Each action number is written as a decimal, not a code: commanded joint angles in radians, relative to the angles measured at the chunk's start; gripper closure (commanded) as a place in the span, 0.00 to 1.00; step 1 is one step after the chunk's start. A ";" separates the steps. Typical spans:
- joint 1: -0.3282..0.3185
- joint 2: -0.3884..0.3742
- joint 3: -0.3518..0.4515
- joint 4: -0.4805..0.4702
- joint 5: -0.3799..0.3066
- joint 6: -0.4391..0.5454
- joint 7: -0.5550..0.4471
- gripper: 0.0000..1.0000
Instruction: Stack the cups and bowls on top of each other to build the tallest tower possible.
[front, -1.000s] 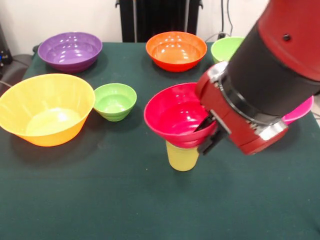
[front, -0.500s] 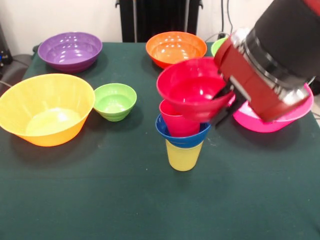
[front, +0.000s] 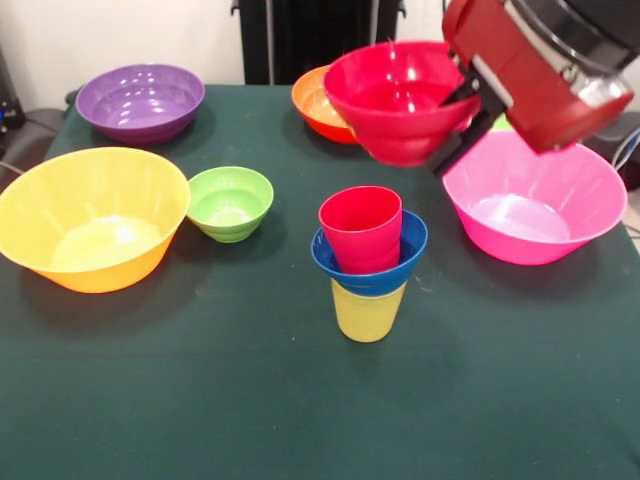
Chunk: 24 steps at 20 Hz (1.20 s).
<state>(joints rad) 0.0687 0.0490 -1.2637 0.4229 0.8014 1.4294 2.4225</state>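
My gripper (front: 458, 120) is shut on the rim of the small red bowl (front: 395, 100) and holds it tilted in the air, above and behind the tower. The tower stands at the table's middle: the yellow cup (front: 367, 312) at the bottom, the small blue bowl (front: 368, 270) on it, and the red cup (front: 360, 228) upright in the blue bowl. The red bowl hangs well clear of the red cup's mouth.
A large orange-yellow bowl (front: 90, 215) and a small green bowl (front: 230, 203) sit on the left. A purple bowl (front: 140, 100) is at the far left. An orange bowl (front: 315, 100) shows partly behind the red bowl. A large pink bowl (front: 530, 200) sits on the right.
My gripper has lifted the small red bowl up off the red cup and carried it up and toward the far side. The tower below now shows in full.
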 joint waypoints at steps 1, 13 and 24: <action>0.029 -0.061 0.204 0.184 -0.157 -0.078 -0.205 1.00; 0.071 -0.079 0.341 0.321 -0.287 -0.255 -0.172 1.00; 0.082 -0.060 0.401 0.328 -0.342 -0.322 -0.082 1.00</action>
<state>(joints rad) 0.1336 -0.0230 -1.0249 0.6892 0.5395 1.1368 2.4225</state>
